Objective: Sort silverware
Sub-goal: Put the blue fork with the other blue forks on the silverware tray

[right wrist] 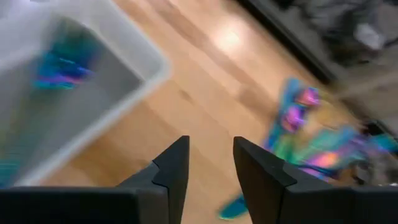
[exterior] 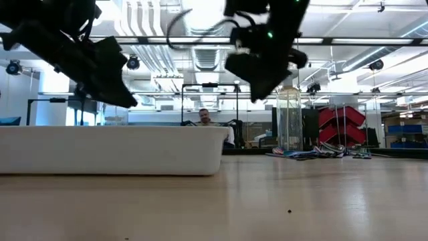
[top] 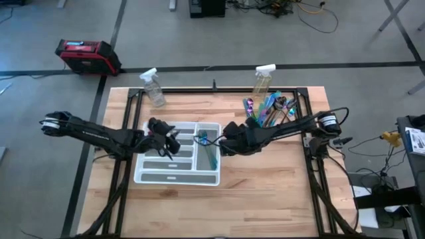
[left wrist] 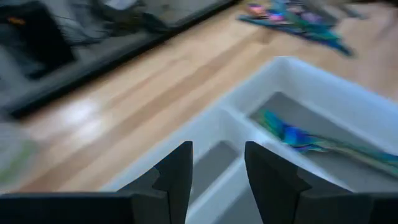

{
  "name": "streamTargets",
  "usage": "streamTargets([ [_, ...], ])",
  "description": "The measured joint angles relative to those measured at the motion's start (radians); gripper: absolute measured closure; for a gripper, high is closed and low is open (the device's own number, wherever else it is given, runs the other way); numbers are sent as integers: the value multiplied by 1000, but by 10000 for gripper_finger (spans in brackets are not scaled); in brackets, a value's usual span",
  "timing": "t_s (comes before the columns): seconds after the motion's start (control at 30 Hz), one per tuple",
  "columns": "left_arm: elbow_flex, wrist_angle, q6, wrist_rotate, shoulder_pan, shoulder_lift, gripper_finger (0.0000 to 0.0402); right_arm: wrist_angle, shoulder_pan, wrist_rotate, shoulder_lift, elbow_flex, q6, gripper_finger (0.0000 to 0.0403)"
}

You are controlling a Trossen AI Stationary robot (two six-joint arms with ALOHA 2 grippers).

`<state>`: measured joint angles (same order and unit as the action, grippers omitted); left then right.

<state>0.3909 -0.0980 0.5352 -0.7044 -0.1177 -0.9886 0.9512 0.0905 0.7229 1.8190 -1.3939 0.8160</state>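
Over the tray's right edge, the right gripper (right wrist: 210, 163) hangs with fingers spread, empty. Left gripper (left wrist: 217, 171) hovers over the tray (top: 143, 176), also parted, empty. Teal utensils (top: 211, 154) lie in the right compartment; the silverware pile (top: 269, 107) sits near a bottle (top: 262, 79).

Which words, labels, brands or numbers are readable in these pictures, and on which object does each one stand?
No text can be read in any view.
Red case on the floor: a pale mark on its lid, too small to read.
Spray bottles: no readable label.
White tray: no print visible.
Papers at the right edge: print too small to read.
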Motion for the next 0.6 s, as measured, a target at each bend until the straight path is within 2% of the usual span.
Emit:
streamTargets([
  [0.17, 3, 166, -75, 110, -2, -68, 269, -5, -77, 3, -5, 112, 5, 329],
  [0.37, 14, 188, -76, 143, -4, -139, 269, -94, -142, 17, -82, 292, 33, 395],
  [0.6, 20, 310, -61, 142, -4, -250, 269, -268, -267, 14, -232, 543, 26, 401],
])
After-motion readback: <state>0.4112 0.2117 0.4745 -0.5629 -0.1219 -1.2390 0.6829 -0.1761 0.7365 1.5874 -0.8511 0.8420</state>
